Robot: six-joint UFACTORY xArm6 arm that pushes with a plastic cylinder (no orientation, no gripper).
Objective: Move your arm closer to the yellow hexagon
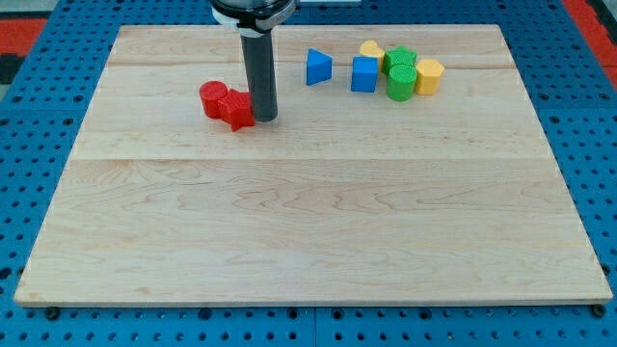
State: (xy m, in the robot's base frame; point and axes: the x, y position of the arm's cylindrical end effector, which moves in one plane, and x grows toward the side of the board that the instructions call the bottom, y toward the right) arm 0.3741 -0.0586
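One yellow hexagon (429, 76) sits well right of my tip (265, 118).

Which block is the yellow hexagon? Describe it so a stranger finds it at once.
Start at the wooden board and go to the cluster of blocks near its top right. The yellow hexagon is the block at the cluster's right end, beside the green blocks. The other yellow block sits further left and back, behind the blue cube.
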